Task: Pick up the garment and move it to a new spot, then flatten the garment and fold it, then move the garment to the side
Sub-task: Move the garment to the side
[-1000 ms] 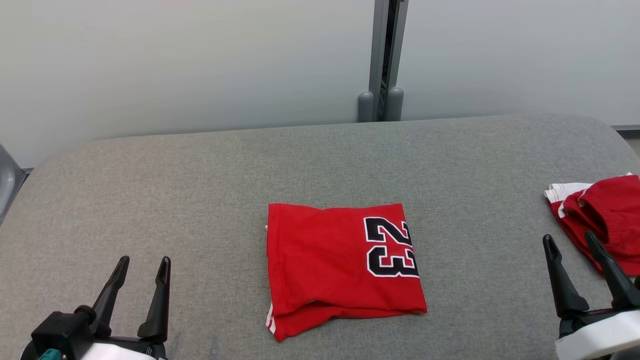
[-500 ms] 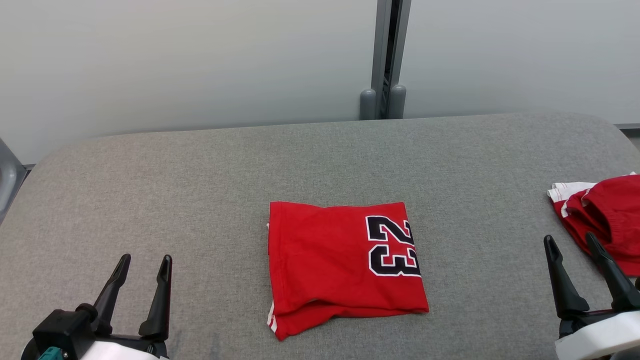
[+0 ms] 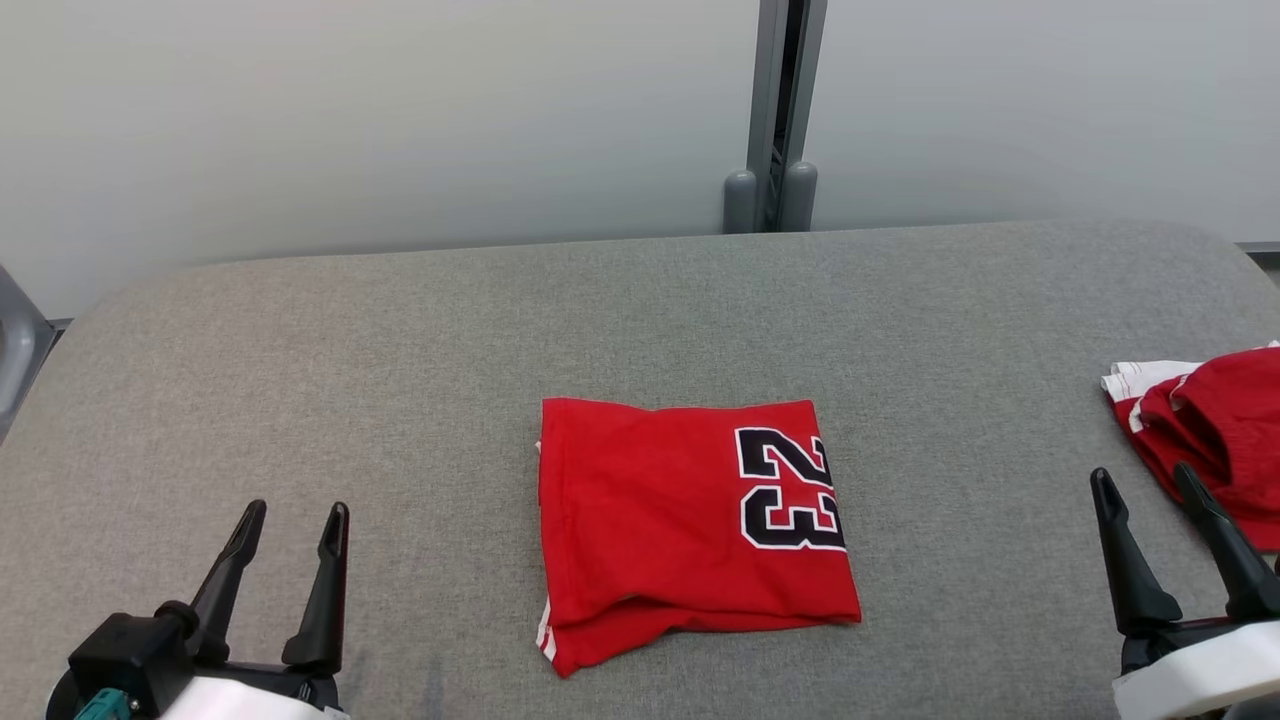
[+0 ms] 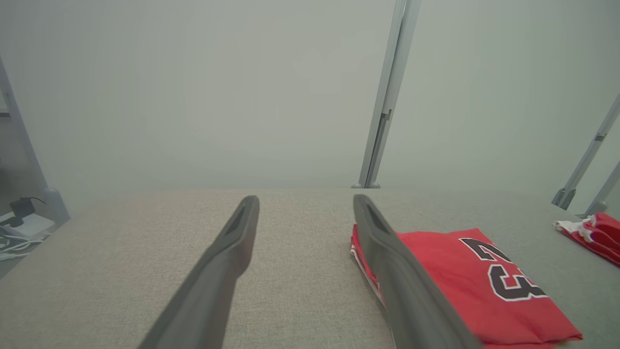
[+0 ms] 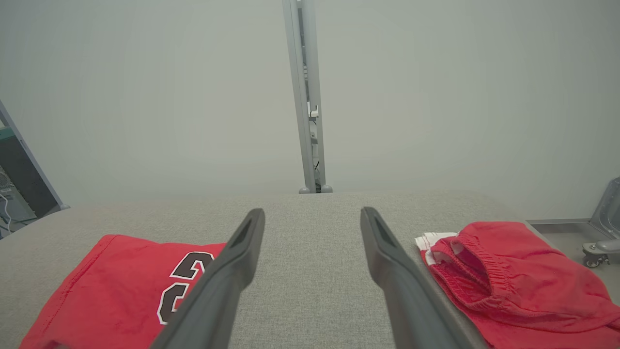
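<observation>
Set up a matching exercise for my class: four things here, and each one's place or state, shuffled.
1. folded garment numbered 23
2. bunched red garment
3. left gripper
4. right gripper

A. open, lower right in head view
B. middle of the table
C. open, lower left in head view
D. table's right edge

Pairs: 1-B, 2-D, 3-C, 4-A.

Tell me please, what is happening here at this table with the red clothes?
Nothing is being held right now. The robot's left gripper and right gripper both stand open over the near edge of the grey table, apart from the cloth. A red garment with the number 23 lies folded in the middle. A second red garment, crumpled and with white trim, lies at the right edge, just beyond the right gripper. The folding looks done; moving the folded piece aside is not yet done.
</observation>
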Tool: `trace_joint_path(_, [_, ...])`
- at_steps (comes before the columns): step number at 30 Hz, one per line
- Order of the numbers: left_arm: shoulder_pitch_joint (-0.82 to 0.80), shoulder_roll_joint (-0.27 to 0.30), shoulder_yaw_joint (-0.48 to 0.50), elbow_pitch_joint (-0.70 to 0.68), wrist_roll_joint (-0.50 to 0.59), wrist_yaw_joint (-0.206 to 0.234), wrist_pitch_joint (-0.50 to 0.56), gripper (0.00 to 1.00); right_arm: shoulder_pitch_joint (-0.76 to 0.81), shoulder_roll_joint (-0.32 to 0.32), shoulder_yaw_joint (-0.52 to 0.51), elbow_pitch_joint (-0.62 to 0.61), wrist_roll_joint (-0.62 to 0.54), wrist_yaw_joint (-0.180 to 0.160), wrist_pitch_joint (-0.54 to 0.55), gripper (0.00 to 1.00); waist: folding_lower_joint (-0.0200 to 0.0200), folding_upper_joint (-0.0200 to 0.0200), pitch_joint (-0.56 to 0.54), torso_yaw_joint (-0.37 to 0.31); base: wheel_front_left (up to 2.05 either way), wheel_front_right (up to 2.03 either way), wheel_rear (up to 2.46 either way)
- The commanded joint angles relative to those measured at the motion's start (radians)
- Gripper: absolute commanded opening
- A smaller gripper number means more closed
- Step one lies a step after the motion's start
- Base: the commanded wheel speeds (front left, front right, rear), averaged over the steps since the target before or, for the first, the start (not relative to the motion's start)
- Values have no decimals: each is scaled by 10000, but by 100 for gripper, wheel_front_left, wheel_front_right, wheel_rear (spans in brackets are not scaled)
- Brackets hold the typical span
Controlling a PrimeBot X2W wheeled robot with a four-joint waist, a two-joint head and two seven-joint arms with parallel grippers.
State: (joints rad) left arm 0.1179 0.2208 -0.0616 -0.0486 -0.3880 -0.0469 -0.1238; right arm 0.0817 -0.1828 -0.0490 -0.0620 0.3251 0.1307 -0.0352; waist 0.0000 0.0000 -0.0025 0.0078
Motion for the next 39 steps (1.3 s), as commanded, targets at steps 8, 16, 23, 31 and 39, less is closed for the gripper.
trace_joint_path(8, [-524,84,-118,-125,-88,-60,-114,100,-230,-101,14,-221,-7,1,159,100,0,0,641,161,0,0,0])
trace_joint_path(16, [-1629,32,-387,-41,-105,-308,-479,100,-1211,-372,465,-61,-10,1,464,100,0,0,2232,803,0,0,0])
trace_joint_path(23, [-2673,-179,-721,528,-251,-544,-968,100,-2198,-717,1455,870,338,1,837,100,0,0,3432,1523,0,0,0])
trace_joint_path(31, [-3355,-303,-837,1114,-335,-679,-1287,100,-2686,-1125,2524,1691,1054,1,1422,100,0,0,3954,1837,0,0,0])
trace_joint_path(39, [-3699,-255,-757,1463,-336,-759,-1381,100,-2879,-1706,3241,1510,1928,1,2591,0,0,0,4053,1669,0,0,0])
